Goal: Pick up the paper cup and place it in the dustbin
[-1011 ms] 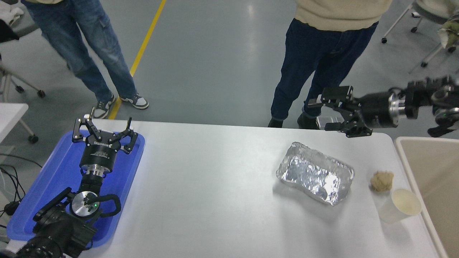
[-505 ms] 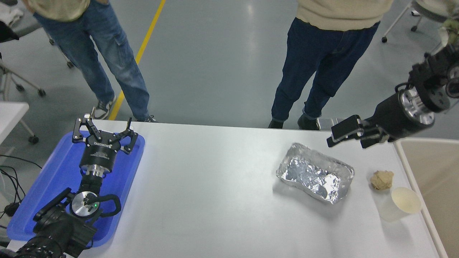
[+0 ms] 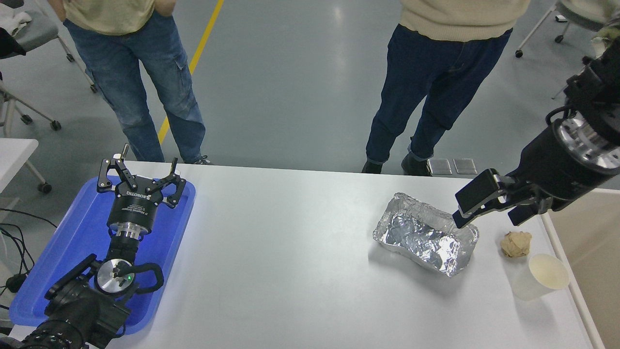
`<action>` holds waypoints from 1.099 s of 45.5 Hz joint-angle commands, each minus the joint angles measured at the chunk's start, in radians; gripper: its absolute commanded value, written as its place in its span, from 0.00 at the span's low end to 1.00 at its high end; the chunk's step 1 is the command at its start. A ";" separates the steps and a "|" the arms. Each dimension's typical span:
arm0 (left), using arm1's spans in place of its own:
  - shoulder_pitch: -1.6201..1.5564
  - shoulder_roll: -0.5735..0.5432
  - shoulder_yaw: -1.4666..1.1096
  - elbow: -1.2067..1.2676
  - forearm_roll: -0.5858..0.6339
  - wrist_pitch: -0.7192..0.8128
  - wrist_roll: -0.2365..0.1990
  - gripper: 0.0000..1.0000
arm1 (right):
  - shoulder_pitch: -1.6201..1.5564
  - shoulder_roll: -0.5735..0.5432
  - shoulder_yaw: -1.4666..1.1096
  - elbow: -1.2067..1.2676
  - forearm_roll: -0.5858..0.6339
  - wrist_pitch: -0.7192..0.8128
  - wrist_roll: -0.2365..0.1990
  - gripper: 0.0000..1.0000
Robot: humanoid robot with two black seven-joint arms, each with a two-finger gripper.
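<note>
We're in what looks like a robotics lab or test hall: a white table (image 3: pixel 290 271) stands on glossy grey-green painted floor (image 3: pixel 290 87). Beyond the table, a yellow line (image 3: pixel 193 63) crosses that floor, wheeled office chairs (image 3: pixel 29 53) sit at both far corners, and two people (image 3: pixel 436 82) stand watching.

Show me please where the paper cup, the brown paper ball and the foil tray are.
paper cup (image 3: pixel 538 280): head view, on its white side wall.
paper ball (image 3: pixel 516 243): head view, on its crumpled middle.
foil tray (image 3: pixel 420 239): head view, on its crinkled inside.
</note>
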 commanded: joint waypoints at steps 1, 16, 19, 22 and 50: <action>0.000 0.000 0.000 0.001 0.000 0.001 0.000 1.00 | 0.025 0.026 -0.025 0.017 0.052 0.017 0.000 1.00; 0.000 0.000 0.000 0.002 0.000 0.001 0.000 1.00 | 0.018 0.020 -0.032 0.005 0.028 0.017 -0.004 1.00; 0.000 0.000 0.000 0.002 0.000 0.001 -0.001 1.00 | -0.003 0.009 -0.048 -0.015 -0.034 0.017 -0.003 1.00; 0.000 0.000 0.000 0.001 0.000 0.001 0.000 1.00 | -0.044 -0.017 -0.057 -0.047 -0.122 0.017 -0.003 1.00; 0.000 0.000 0.000 0.000 0.000 0.001 -0.001 1.00 | -0.952 -0.331 0.153 -0.787 -0.736 -0.313 0.005 1.00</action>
